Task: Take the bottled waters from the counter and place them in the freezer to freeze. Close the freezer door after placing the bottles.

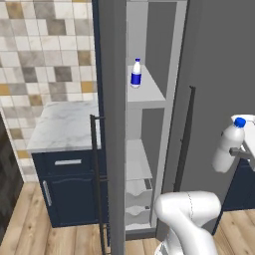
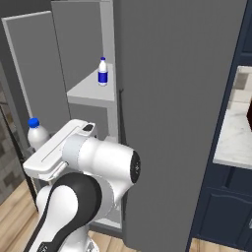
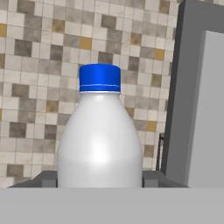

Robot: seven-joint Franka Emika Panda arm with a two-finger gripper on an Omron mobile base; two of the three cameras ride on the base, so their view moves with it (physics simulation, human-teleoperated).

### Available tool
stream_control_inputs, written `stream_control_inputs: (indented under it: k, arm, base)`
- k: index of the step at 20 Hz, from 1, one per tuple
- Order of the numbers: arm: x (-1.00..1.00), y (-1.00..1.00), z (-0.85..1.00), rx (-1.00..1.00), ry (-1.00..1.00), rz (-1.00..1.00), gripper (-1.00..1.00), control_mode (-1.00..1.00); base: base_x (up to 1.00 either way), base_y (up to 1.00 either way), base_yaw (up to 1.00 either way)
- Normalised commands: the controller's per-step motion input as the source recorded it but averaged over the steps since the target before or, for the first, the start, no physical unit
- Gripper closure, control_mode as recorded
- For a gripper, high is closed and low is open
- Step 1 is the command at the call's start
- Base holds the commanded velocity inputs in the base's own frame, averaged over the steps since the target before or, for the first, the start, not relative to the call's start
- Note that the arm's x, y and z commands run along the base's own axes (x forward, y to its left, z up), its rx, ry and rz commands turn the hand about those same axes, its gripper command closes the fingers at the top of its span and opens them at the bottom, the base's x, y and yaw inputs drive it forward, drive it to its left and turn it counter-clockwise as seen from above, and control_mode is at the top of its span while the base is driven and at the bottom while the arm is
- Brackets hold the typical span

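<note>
My gripper [image 1: 234,153] is shut on the plain whitish bottled water [image 1: 226,148] and holds it upright in the air, right of the open freezer [image 1: 149,124]. In the hand view this bottle [image 3: 99,135] with its blue cap stands between my fingertips [image 3: 47,179]. It also peeks out behind my white arm [image 2: 35,134]. The other bottled water [image 1: 136,73], with a dark-blue label, stands on the upper freezer shelf [image 2: 102,72]. The freezer door [image 1: 112,109] is swung open and seen edge-on, its pale inner face [image 2: 29,69] showing. The marble counter [image 1: 64,127] lies left of it.
A closed dark grey door [image 1: 214,89] with a black bar handle [image 1: 186,129] stands right of the freezer opening. White drawers [image 1: 137,199] fill the freezer's bottom. A navy cabinet [image 1: 69,191] sits under the counter. Another marble counter [image 2: 234,135] is at the right.
</note>
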Motion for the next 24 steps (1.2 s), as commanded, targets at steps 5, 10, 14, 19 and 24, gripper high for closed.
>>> stream_control_inputs:
  k: [5, 10, 14, 19, 24]
  arm:
    - [0.00, 0.00, 0.00, 0.00, 0.00, 0.00, 1.00, 1.00]
    - [0.00, 0.00, 0.00, 0.00, 0.00, 0.00, 1.00, -1.00]
    - [0.01, 0.00, 0.00, 0.00, 0.01, -0.02, 1.00, -1.00]
    - [0.47, 0.13, 0.00, -0.05, 0.06, -0.44, 1.00, -1.00]
    - [0.47, 0.15, 0.02, -0.09, 0.02, -0.68, 1.00, -1.00]
  base:
    - [0.00, 0.00, 0.00]
    - [0.00, 0.00, 0.00]
    - [0.00, 0.00, 0.00]
    - [0.00, 0.00, 0.00]
    - [0.00, 0.00, 0.00]
